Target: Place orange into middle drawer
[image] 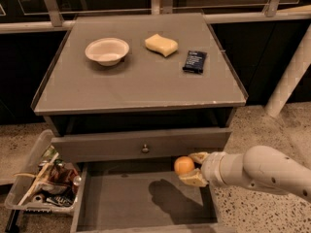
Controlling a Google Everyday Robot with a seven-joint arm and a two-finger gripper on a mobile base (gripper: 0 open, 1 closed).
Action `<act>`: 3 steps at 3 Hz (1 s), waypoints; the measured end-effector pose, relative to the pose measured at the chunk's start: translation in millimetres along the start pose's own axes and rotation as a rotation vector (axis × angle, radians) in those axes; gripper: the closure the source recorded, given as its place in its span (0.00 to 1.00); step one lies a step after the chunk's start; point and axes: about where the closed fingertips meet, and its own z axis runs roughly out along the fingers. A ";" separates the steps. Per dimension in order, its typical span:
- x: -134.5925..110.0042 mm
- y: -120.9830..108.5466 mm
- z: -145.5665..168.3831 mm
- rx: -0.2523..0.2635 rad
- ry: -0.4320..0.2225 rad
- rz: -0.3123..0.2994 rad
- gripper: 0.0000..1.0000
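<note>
Holds the orange (184,165) pinched in the gripper (193,168) over the right rear of the open middle drawer (126,198), under the knobbed drawer (97,147), with bowl (107,51), sponge (161,44) and dark packet (195,61) on the tabletop (136,84).

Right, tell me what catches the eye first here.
The orange stands out, clamped in the gripper over the right rear of the open middle drawer. On the cabinet top behind sit a white bowl, a yellow sponge and a dark packet.

One camera looks down from in front at the cabinet (141,86), the gripper (193,168) low at right.
</note>
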 end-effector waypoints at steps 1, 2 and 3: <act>20.5 11.0 40.5 -0.066 -0.051 0.019 1.00; 37.0 21.2 73.9 -0.094 -0.085 0.006 1.00; 55.7 32.1 105.2 -0.098 -0.075 -0.024 1.00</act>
